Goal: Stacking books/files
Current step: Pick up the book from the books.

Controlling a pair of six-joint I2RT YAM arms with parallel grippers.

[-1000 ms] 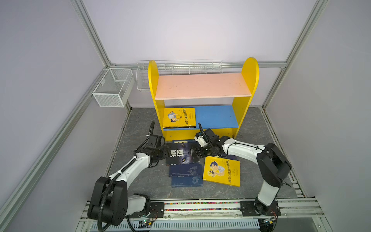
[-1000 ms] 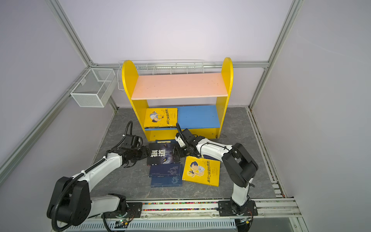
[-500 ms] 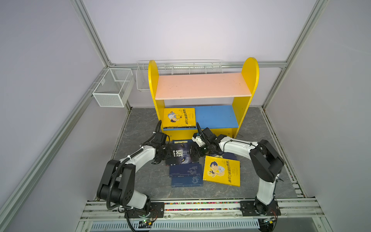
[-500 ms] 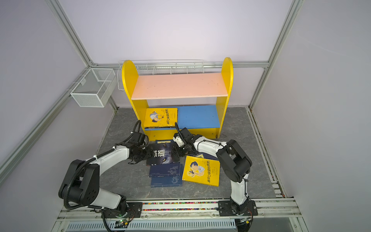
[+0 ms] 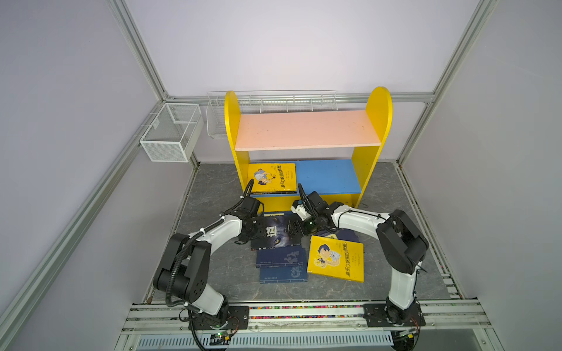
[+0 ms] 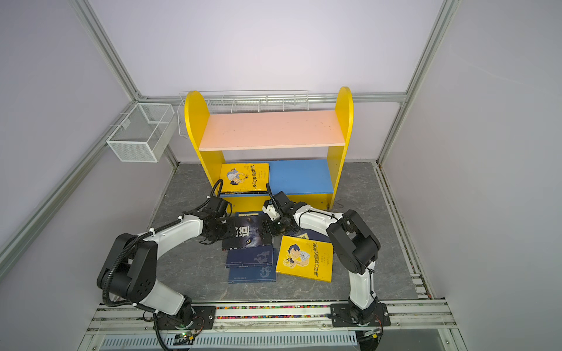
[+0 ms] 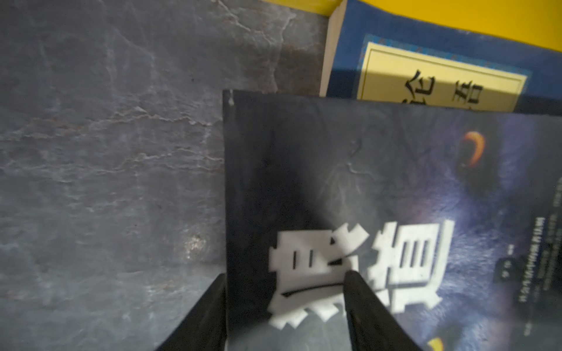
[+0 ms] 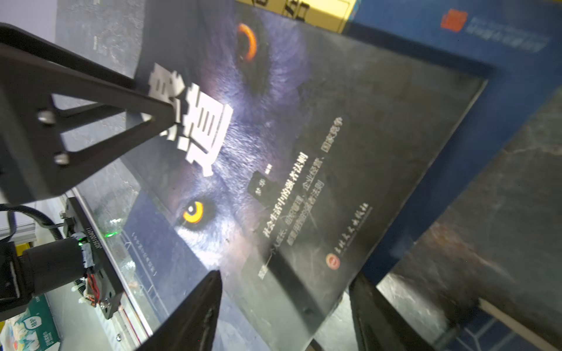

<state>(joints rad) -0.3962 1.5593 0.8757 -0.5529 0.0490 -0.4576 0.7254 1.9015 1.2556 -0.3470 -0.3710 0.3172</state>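
The black book has a glossy paper cover (light glares off it); the floor looks like matt, veined grey stone; the shelf boards look smooth and matt. The basket is white wire mesh; the frame is dull metal.

Two yellow books, one black book, four navy books showing, one shelf

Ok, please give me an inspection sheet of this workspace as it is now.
Surface: grey floor, stone pattern.
Job's things: black book between both hands, partly over navy books; one yellow book on the floor, a second yellow book on the shelf.
Clutter: nothing seen.
Hands: left hand and right hand open, each astride an edge of the black book.
Cables: black cable looped at each wrist.
Surroundings: wire baskets on the wall.
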